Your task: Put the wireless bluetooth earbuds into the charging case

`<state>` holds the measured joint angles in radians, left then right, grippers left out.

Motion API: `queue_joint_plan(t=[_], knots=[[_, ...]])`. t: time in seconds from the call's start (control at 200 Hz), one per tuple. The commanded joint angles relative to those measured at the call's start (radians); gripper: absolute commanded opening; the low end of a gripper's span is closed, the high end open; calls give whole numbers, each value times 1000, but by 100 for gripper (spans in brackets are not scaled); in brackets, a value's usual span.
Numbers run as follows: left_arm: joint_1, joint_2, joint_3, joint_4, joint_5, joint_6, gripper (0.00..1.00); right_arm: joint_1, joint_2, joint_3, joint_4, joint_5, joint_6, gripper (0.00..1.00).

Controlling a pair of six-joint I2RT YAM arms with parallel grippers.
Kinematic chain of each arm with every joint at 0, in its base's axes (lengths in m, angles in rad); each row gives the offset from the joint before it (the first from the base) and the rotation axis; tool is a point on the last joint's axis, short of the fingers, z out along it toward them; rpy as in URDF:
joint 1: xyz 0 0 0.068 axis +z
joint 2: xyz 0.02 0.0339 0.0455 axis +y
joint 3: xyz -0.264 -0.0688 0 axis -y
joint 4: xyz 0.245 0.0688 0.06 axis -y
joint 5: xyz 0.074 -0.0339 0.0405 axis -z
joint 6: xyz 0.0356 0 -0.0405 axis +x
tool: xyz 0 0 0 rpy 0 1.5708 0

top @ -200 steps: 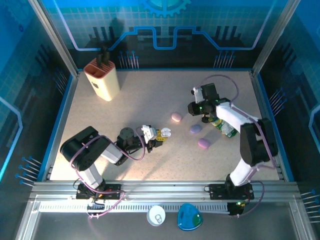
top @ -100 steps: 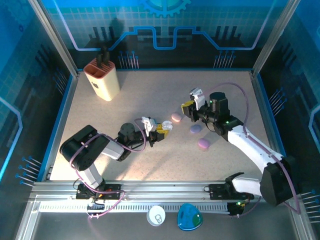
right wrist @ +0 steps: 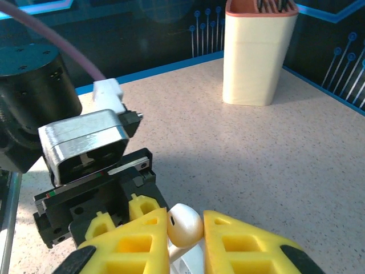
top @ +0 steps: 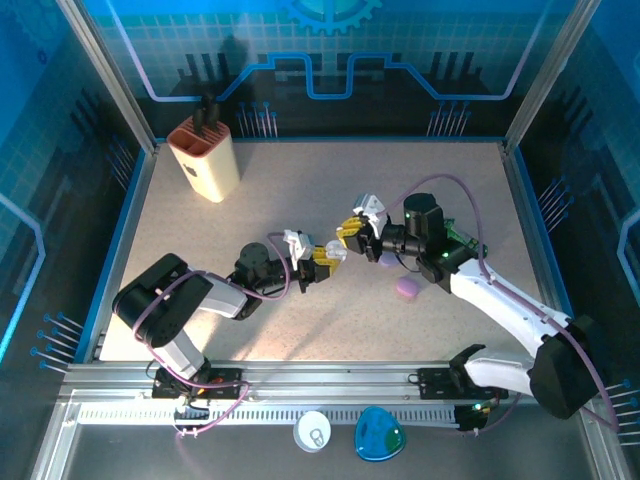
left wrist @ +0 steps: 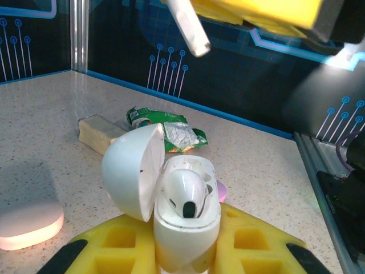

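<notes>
Right jaws pinch a glossy, rounded earbud (right wrist: 183, 224).

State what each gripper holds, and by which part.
Left gripper: open white charging case, by its base. Right gripper: white earbud, by its head.

- No word, brand name or number can be read anywhere.
- The blue gridded back wall panel (top: 420, 40) carries a pale blue gear-wheel sign (top: 330, 10), cut off by the top edge, above a bright circuit-trace line.
- The small white round disc (top: 313, 432) in front of the near rail bears a thin dark outline mark, perhaps an icon; it is too small to make out.
- The crumpled green foil wrapper (left wrist: 171, 134) shows printed patches, but no legible letters.
</notes>
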<state>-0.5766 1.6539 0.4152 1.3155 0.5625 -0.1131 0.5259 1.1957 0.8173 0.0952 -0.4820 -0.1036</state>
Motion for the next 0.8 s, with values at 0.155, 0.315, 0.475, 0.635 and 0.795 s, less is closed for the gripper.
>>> queue_joint_plan(t=[0.155, 0.315, 0.475, 0.635, 0.795], knots=[[17, -12, 29, 87, 30, -82, 10, 19, 20, -18, 13, -41, -32, 20], [20, -26, 31, 86, 24, -97, 10, 18, 22, -24, 8, -43, -35, 20], [23, -44, 30, 87, 22, -117, 10, 19, 31, -30, 12, -45, -39, 20], [31, -58, 31, 86, 16, -153, 10, 18, 38, -37, 20, -49, -36, 20], [33, -57, 32, 87, 24, -161, 10, 20, 45, -32, 20, -53, -38, 20]])
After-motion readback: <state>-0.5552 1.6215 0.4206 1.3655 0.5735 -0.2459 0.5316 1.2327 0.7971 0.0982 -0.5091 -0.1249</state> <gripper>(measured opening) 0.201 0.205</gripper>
